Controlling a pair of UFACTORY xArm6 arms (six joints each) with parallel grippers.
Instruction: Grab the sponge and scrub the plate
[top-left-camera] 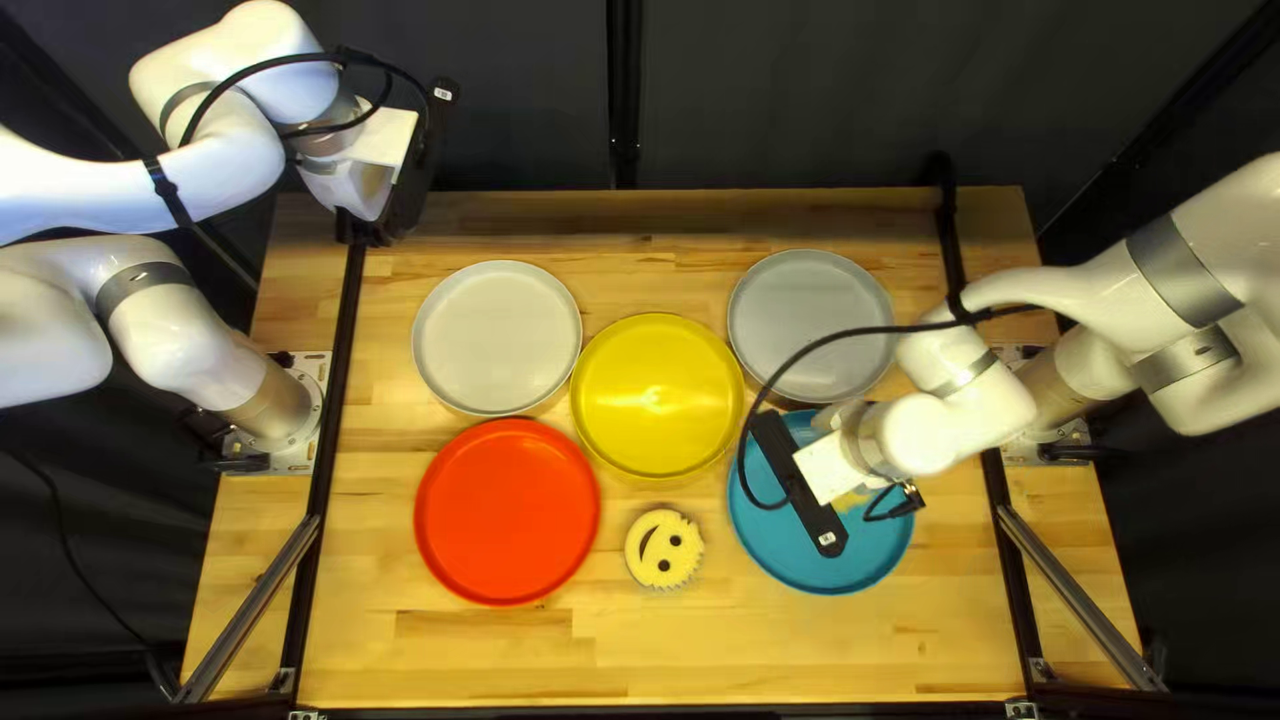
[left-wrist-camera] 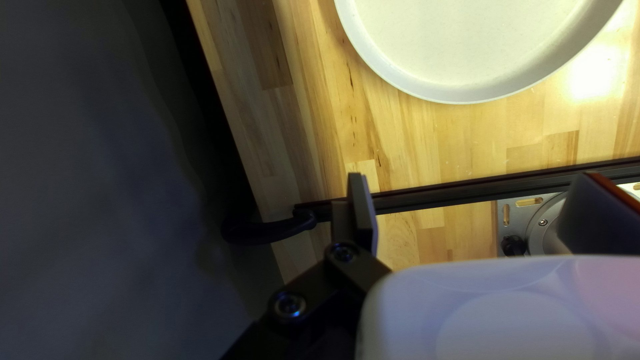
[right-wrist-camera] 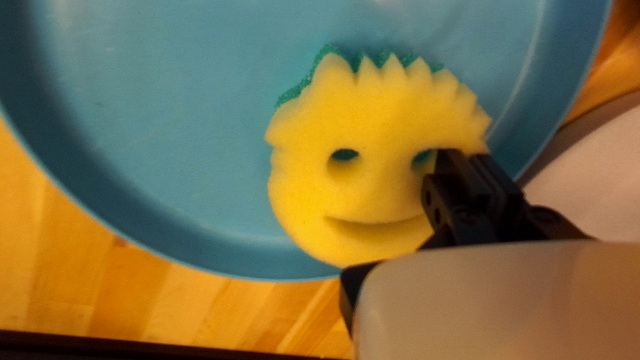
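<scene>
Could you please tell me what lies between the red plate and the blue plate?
In the top left view, a yellow smiley sponge, with the yellow plate just beyond.

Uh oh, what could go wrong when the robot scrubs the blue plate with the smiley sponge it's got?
The right claw pinches the sponge by one side, so it might twist or slip out. Neither claw grips the blue plate, so hard rubbing could make it slide. And the black cable loops over the plate's edge, so it might snag.
</scene>
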